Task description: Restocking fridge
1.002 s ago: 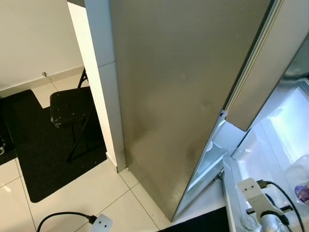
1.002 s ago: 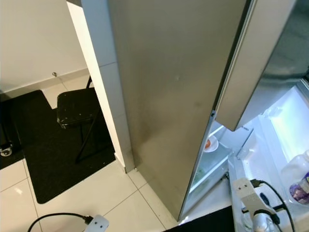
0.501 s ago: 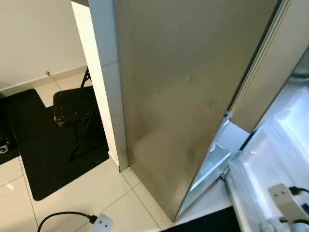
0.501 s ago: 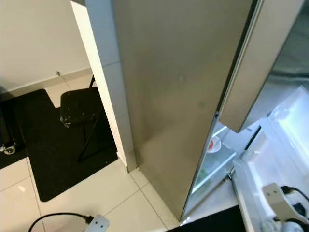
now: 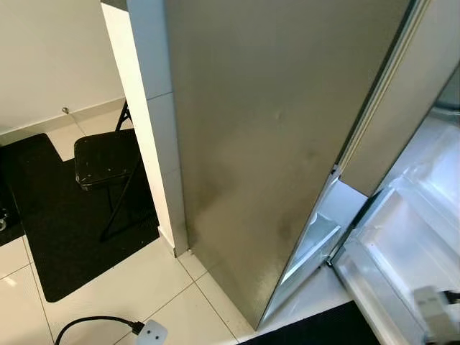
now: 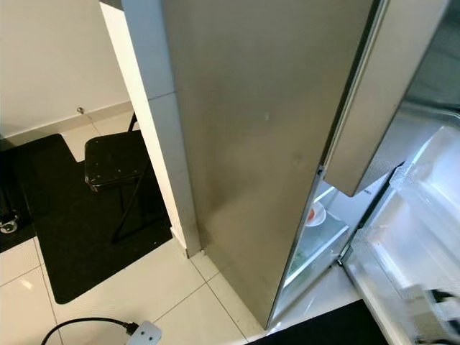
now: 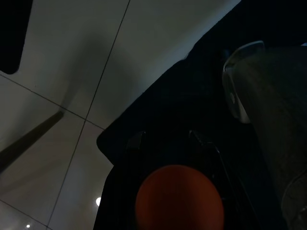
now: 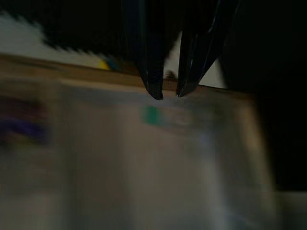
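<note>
- Your left gripper (image 7: 165, 135) is hanging low over the tile floor (image 7: 72, 57), and an orange ball (image 7: 180, 203) is sitting right by it in the wrist view. It's too dark there, so I can't tell if it's actually clamped or just resting.
- If that ball is the thing you're stocking, I'm guessing it's light, smooth and round, so it'll be wanting to roll. Grab it across the widest part and don't be squeezing hard in case it's soft fruit.
- Your right gripper (image 8: 168, 92) is showing its fingers (image 8: 153, 72) nearly together, just a sliver of a gap and nothing in it. The whole wrist view is smeared, so what's under it is anyone's guess.
- The right arm (image 5: 435, 323) is sitting blurred at the bottom corner, down by the open door (image 5: 402, 251).
- Your left arm with its black cable is showing above the tile on your left side.
- The door's white bins are looking washed out by the light; I can't tell what's in them.
- Inside the fridge (image 5: 259, 129), a small plate (image 6: 313, 214) is sitting on a lit shelf with something red-orange on it.
- The fridge's steel side is facing you, its lit opening on your right.
- Further off on the left, a black chair (image 5: 104, 159) is standing on a dark mat (image 5: 50, 237), with the wall behind.
</note>
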